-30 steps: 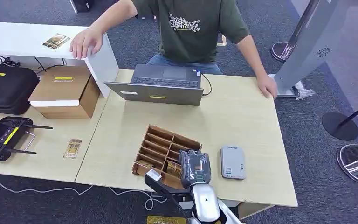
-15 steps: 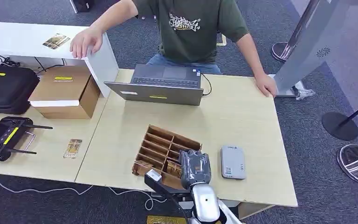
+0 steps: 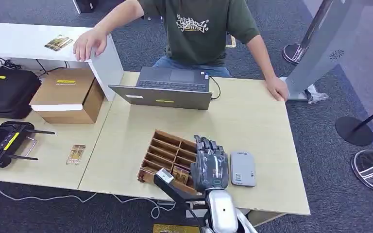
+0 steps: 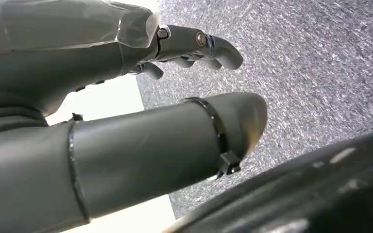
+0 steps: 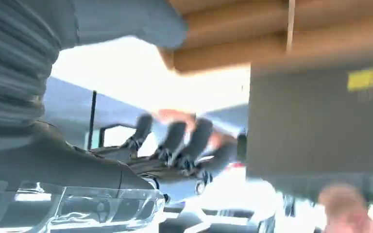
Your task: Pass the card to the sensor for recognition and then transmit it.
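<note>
My right hand hovers over the right end of the wooden slotted box, its back turned up and its fingers stretched toward the far side. In the right wrist view the hand is blurred, with fingers spread and nothing between them and the thumb. Cards stand in a near slot of the box, just left of the hand. The grey sensor pad lies flat on the table right of the hand. My left hand hangs over grey carpet, holding nothing.
A person sits behind an open laptop, one hand on the table's far right edge. A loose card lies on the left table near a black controller. A cardboard box stands behind them.
My right hand has risen out of the box, moved a little right and forward, and its fingers have uncurled to point forward. The person has hardly moved.
</note>
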Controlling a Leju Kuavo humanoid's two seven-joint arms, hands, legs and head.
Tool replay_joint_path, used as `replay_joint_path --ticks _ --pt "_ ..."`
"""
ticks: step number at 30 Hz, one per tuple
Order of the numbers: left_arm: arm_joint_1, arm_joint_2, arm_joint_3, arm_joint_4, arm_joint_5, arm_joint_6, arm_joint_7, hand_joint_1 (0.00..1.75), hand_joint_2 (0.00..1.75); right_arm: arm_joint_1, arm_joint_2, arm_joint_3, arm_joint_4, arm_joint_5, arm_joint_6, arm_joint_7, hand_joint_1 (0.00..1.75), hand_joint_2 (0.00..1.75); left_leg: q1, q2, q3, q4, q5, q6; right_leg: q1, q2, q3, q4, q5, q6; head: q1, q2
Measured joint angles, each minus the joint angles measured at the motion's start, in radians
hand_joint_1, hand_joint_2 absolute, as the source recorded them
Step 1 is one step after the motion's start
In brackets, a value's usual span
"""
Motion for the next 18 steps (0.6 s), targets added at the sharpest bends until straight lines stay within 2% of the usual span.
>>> replay_joint_path --ticks 6,14,18 --pt "0.0 0.004 0.0 0.0 0.0 -0.009 -0.005 0.0 0.0 0.066 -0.005 -0.049 -0.144 0.017 -0.024 -0.025 0.0 1.75 0.0 0.0 0.0 0.0 -0.001 0.0 0.0 0.0 0.0 0.0 0.0 0.0 0.0 0.0" --pt "0.0 0.011 0.0 0.0 0.0 -0.017 -0.005 0.0 0.0 0.117 -0.005 -0.086 -0.21 0.018 -0.029 -0.032 0.0 1.75 0.0 0.0 0.0 0.0 -0.001 0.0 0.0 0.0 0.0 0.0 0.0 0.0 0.0 0.0" --pt "0.0 0.012 0.0 0.0 0.0 -0.018 -0.004 0.0 0.0 0.142 -0.006 -0.095 -0.247 0.019 -0.01 -0.031 0.0 1.75 0.0 0.0 0.0 0.0 -0.001 0.0 0.0 0.0 0.0 0.0 0.0 0.0 0.0 0.0"
